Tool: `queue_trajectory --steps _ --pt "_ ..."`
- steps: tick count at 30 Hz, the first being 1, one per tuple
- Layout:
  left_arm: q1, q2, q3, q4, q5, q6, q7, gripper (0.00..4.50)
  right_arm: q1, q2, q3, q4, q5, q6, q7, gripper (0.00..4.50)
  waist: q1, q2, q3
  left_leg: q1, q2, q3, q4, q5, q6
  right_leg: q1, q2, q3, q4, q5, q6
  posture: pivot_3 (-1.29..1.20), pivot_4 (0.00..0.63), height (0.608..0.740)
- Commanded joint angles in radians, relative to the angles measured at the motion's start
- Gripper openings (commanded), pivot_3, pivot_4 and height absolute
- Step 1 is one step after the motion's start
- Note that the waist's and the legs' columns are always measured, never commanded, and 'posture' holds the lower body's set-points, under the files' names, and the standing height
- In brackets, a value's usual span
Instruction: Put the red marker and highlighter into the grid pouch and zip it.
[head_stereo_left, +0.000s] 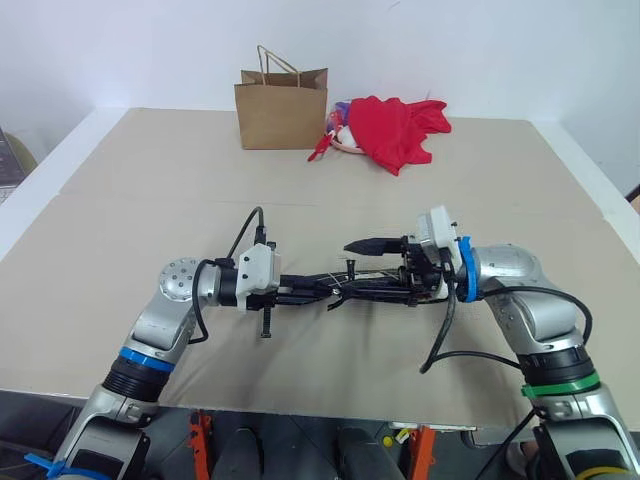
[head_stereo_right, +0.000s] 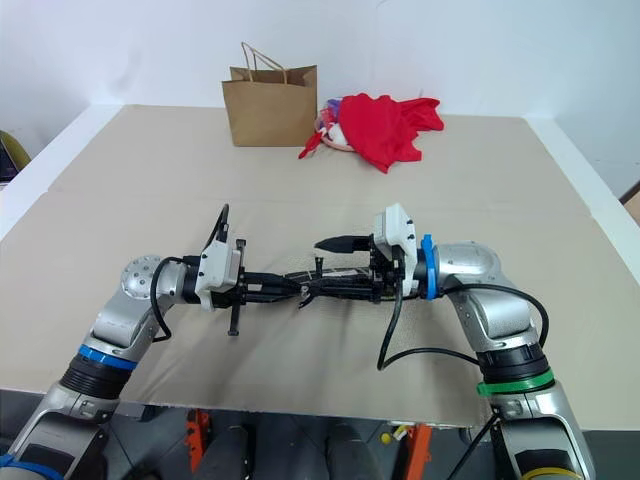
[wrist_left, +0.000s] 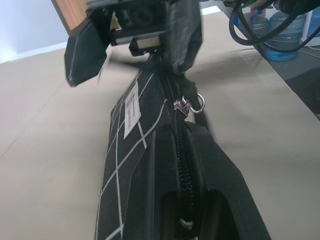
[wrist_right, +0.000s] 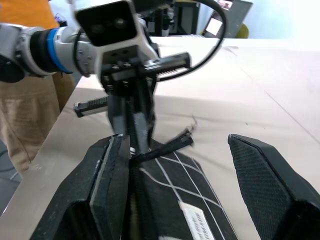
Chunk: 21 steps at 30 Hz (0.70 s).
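Observation:
The grid pouch (head_stereo_left: 352, 288) hangs above the table between my two grippers, black with white lines and a small white label (wrist_left: 131, 108). My left gripper (head_stereo_left: 318, 288) is shut on one end of it, fingers on either side of the zipper. The zipper's metal slider (wrist_left: 187, 105) sits partway along the top edge. My right gripper (head_stereo_left: 372, 270) stands open at the pouch's other end, one finger (wrist_right: 107, 175) against the pouch's side and the other (wrist_right: 260, 175) well clear of it. The red marker and the highlighter are out of view.
A brown paper bag (head_stereo_left: 281, 108) stands at the back of the table, with a red cloth (head_stereo_left: 400, 127) heaped beside it on the right. A person in an orange top (wrist_right: 22, 12) stands by the table's edge. Blue water bottles (wrist_left: 285, 32) stand on the floor beyond the table.

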<state>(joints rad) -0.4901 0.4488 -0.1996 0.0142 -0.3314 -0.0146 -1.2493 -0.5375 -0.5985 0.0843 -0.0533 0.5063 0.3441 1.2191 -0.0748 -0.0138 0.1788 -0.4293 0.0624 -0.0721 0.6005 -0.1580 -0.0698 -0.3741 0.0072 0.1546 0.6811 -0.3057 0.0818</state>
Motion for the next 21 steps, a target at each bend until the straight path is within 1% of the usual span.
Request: queue_trajectory --steps 1,3,4,6,8,10,11,21 --pt "0.002 0.006 0.006 -0.046 -0.005 -0.01 0.006 0.0 -0.029 0.01 -0.015 -0.027 0.035 0.026 0.008 3.39 0.0 0.0 0.0 0.0 0.0 0.0 0.0 0.0 0.0 0.0 0.0 0.0 0.0 0.0 0.0 0.0 0.15 0.74" --pt "0.002 0.007 0.006 -0.047 -0.004 -0.011 0.007 0.0 -0.028 0.012 -0.01 -0.045 0.046 0.04 0.021 3.39 0.0 0.0 0.0 0.0 0.0 0.0 0.0 0.0 0.0 0.0 0.0 0.0 0.0 0.0 0.0 0.0 0.15 0.74" --pt "0.002 0.007 0.006 -0.047 -0.004 -0.011 0.007 0.0 -0.026 0.011 -0.006 -0.054 0.048 0.048 0.026 3.17 0.0 0.0 0.0 0.0 0.0 0.0 0.0 0.0 0.0 0.0 0.0 0.0 0.0 0.0 0.0 0.0 0.15 0.74" --pt "0.002 0.007 0.005 -0.047 -0.003 -0.011 0.008 0.0 -0.02 0.008 -0.002 -0.064 0.052 0.058 0.037 2.58 0.0 0.0 0.0 0.0 0.0 0.0 0.0 0.0 0.0 0.0 0.0 0.0 0.0 0.0 0.0 0.0 0.15 0.74" --pt "0.0 0.006 0.005 -0.045 -0.002 -0.011 0.01 0.0 -0.009 0.003 0.003 -0.075 0.053 0.061 0.054 1.69 0.0 0.0 0.0 0.0 0.0 0.0 0.0 0.0 0.0 0.0 0.0 0.0 0.0 0.0 0.0 0.0 0.15 0.74" --pt "0.0 0.006 0.005 -0.045 -0.002 -0.012 0.011 0.0 -0.002 0.001 0.002 -0.086 0.053 0.065 0.062 0.53 0.0 0.0 0.0 0.0 0.0 0.0 0.0 0.0 0.0 0.0 0.0 0.0 0.0 0.0 0.0 0.0 0.15 0.74" --pt "0.001 0.006 0.005 -0.045 -0.002 -0.013 0.011 0.0 0.0 0.001 0.001 -0.09 0.054 0.067 0.064 0.1 0.0 0.0 0.0 0.0 0.0 0.0 0.0 0.0 0.0 0.0 0.0 0.0 0.0 0.0 0.0 0.0 0.15 0.74" --pt "-0.003 0.004 0.006 -0.029 0.002 -0.026 0.009 0.0 0.012 -0.018 -0.012 -0.135 0.076 0.089 0.097 0.1 0.0 0.0 0.0 0.0 0.0 0.0 0.0 0.0 0.0 0.0 0.0 0.0 0.0 0.0 0.0 0.0 0.15 0.74"
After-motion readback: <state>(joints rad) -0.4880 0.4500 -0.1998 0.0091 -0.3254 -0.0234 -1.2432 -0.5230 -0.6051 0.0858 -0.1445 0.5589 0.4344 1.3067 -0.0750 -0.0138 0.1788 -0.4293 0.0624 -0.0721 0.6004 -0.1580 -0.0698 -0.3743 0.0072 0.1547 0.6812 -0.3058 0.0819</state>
